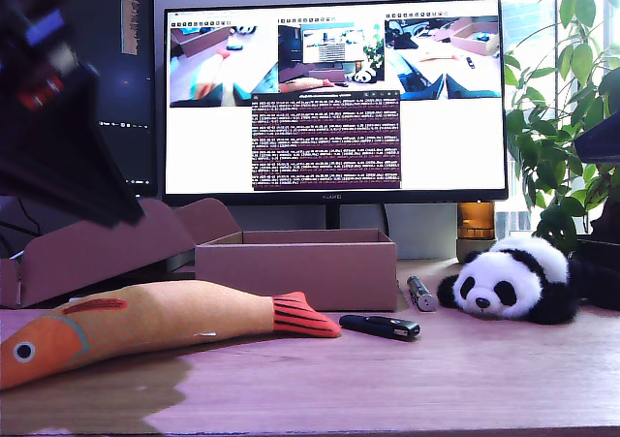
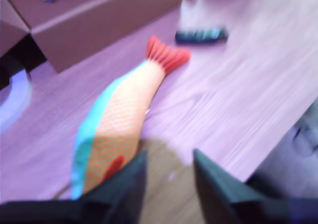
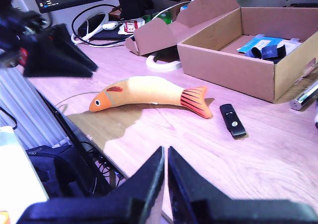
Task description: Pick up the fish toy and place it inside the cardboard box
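The orange plush fish toy (image 1: 145, 326) lies flat on the table at the exterior view's lower left, with its red striped tail pointing at the cardboard box (image 1: 295, 272). My first gripper (image 2: 169, 184) hovers open just above the fish toy (image 2: 119, 124), near its head end, holding nothing. My first arm (image 1: 58, 137) is a dark blur above the fish's head. My second gripper (image 3: 166, 174) is shut and empty, set back near the table edge, well away from the fish toy (image 3: 149, 92). The cardboard box (image 3: 233, 70) is open-topped and holds a blue card and small dark items.
A black stick-shaped device (image 1: 380, 327) lies beside the fish's tail, with a silver cylinder (image 1: 420, 293) behind it. A plush panda (image 1: 509, 282) sits at the exterior view's right. A slanted cardboard piece (image 1: 97, 253), a monitor (image 1: 334, 98) and a plant (image 1: 562, 117) stand behind.
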